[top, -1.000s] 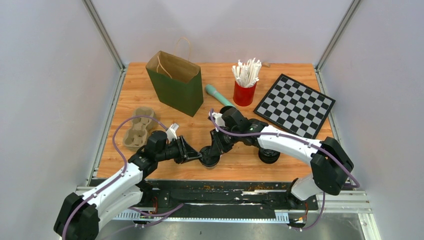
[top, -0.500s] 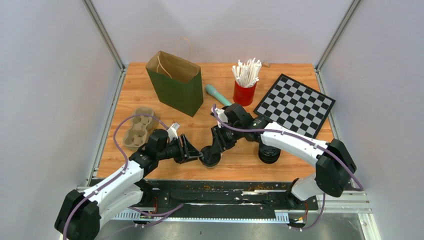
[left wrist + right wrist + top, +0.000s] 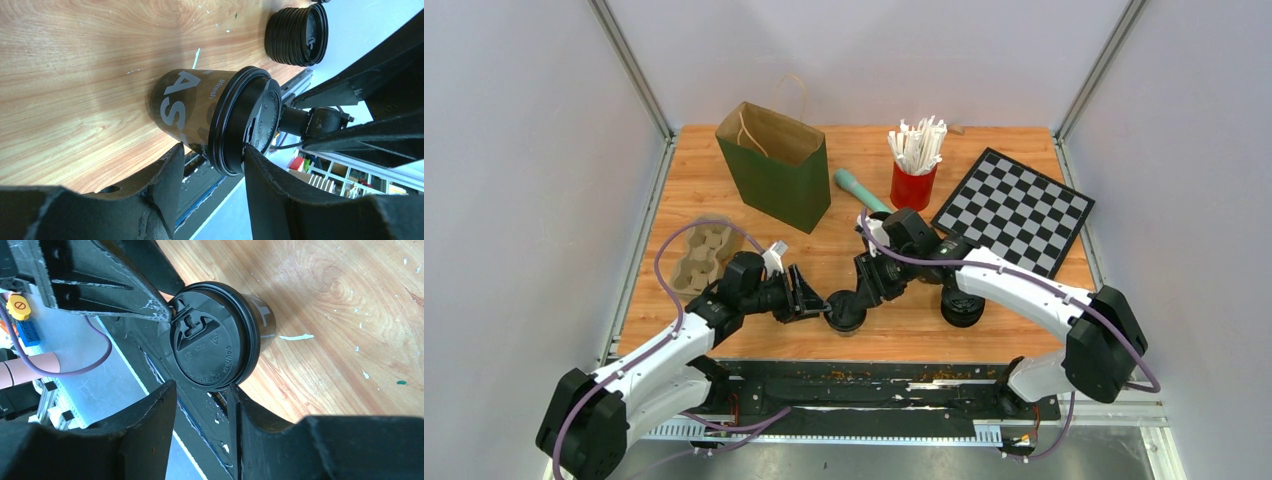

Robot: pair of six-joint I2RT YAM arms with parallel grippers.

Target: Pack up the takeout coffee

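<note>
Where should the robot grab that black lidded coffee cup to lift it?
Probably grip the coffee cup by its side wall, below the lid, coming level from the left, where the open left gripper faces it. It stands upright and widens upward, so it shouldn't slip down.

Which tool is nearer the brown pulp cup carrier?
Left. The left tool is right of the brown pulp cup carrier, at the black lidded coffee cup's left side; the right tool is on that cup's right side, farther away.
</note>
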